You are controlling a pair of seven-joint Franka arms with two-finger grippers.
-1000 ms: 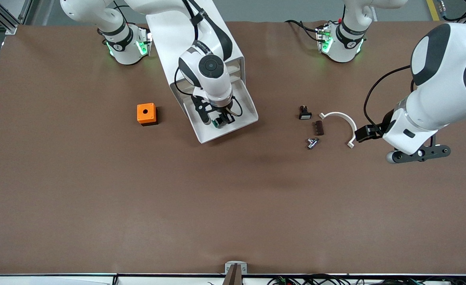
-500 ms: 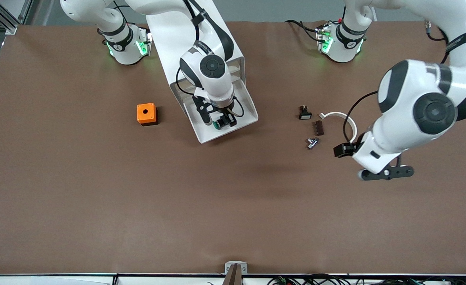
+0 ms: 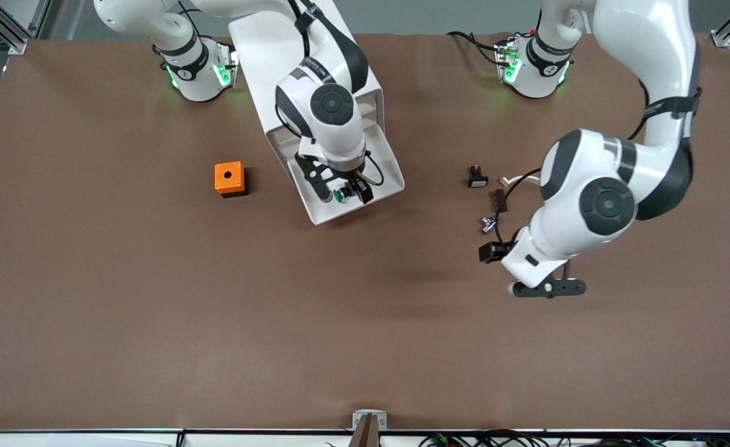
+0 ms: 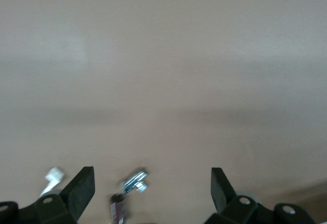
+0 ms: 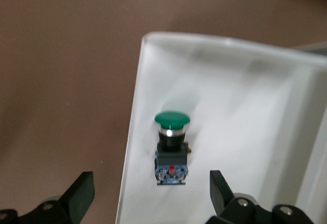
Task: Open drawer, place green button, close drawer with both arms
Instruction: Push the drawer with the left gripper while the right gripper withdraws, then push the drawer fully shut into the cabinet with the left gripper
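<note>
The lower drawer (image 3: 391, 175) stands pulled out of the white cabinet (image 3: 252, 61). The button (image 3: 339, 196) lies on its side on the drawer's white floor (image 5: 230, 106), close to one side wall. In the right wrist view the button (image 5: 172, 142) shows a green cap, a black body and a bluish rear end. My right gripper (image 3: 342, 188) hangs open just above it, and in that view the gripper (image 5: 152, 179) has a finger on each side, apart from the button. My left gripper (image 3: 548, 287) is open and empty over bare table; in its wrist view it (image 4: 152, 176) holds nothing.
An orange box with a hole (image 3: 229, 178) sits toward the right arm's end. Under the left arm lie a black part with a white face (image 3: 477, 177), a dark brown piece (image 3: 498, 198), a small metal part (image 3: 488, 224) and a white curved piece (image 3: 517, 179), partly hidden.
My right gripper has opened and let go of the button, which now rests in the drawer. The left arm has swung over the small parts toward the table's middle.
</note>
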